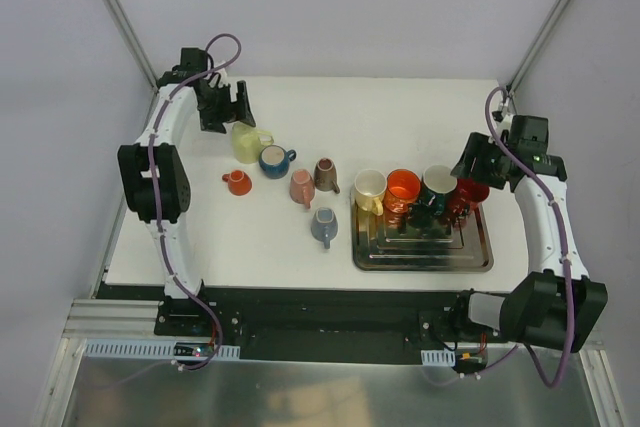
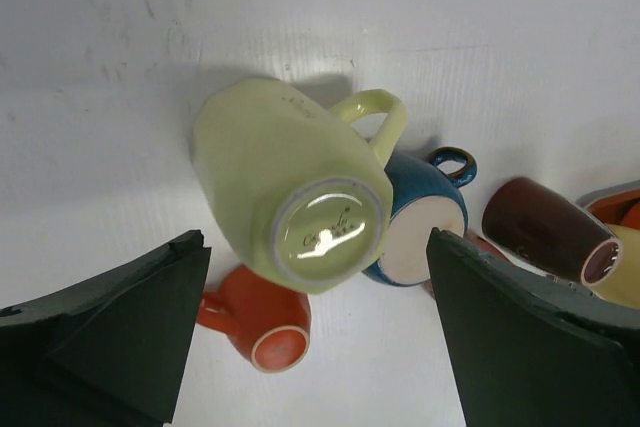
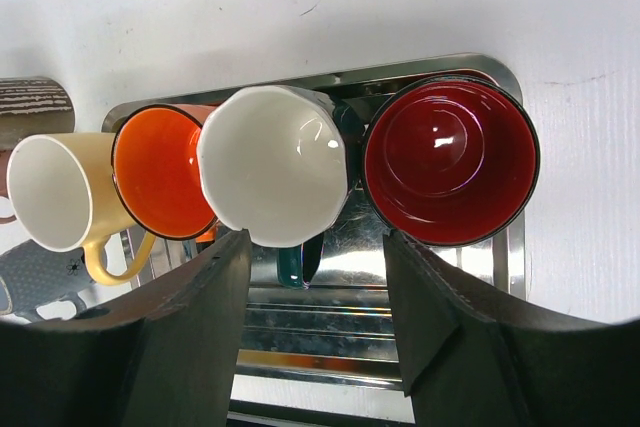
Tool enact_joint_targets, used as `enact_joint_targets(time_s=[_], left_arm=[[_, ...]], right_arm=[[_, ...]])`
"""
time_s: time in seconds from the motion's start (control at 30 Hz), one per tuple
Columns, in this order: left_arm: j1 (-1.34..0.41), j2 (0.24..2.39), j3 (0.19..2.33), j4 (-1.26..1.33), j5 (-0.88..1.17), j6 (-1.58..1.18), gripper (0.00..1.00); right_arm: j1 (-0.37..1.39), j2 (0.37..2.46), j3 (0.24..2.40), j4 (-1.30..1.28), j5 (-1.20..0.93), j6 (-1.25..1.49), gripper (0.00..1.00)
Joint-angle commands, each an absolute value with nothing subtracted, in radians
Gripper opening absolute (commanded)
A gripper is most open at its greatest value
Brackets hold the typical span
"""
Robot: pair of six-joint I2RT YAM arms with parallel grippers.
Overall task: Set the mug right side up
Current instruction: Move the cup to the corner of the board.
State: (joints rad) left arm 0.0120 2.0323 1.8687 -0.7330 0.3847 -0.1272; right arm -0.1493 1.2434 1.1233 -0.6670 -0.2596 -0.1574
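Progress looks nil: the pale green mug [image 2: 290, 177] stands bottom-up on the desk [image 2: 100, 47] between my left jaws, spread wide and holding nothing; gripping and flipping remain.

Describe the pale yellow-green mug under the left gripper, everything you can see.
The pale yellow-green mug looks like glossy glazed ceramic. It stands upside down on the white table, so its base faces up: a pale ring around a shiny centre with a small printed mark. A loop handle of the same colour sticks out sideways. The left gripper hangs open above it, fingers on either side, not touching it. A blue mug sits close beside it; I cannot tell whether they touch.
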Motion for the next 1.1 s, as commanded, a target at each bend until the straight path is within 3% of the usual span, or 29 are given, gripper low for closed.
enact_joint_targets(time_s=[0.0,0.2,0.33,0.6,1.07], left_arm=[[0.002,2.095,1.951,-0.746,0.451,-0.124,0.93],[0.003,2.129,1.945,-0.749,0.376,-0.088,0.90],[0.026,2.088,1.879,-0.758,0.403,-0.078,0.83],[0.159,2.005,1.752,-0.768,0.387,-0.058,0.76],[0.272,1.751,1.442,-0.808,0.371,0.143,0.70]], right_arm=[[-0.155,1.207,1.123,-0.647,-0.273,-0.152,0.62],[-0.155,1.206,1.117,-0.657,-0.270,-0.155,0.62],[-0.155,1.223,1.123,-0.647,-0.276,-0.155,0.62],[-0.137,1.287,1.167,-0.629,-0.308,-0.144,0.62],[0.052,1.367,1.230,-0.603,-0.331,-0.212,0.63]])
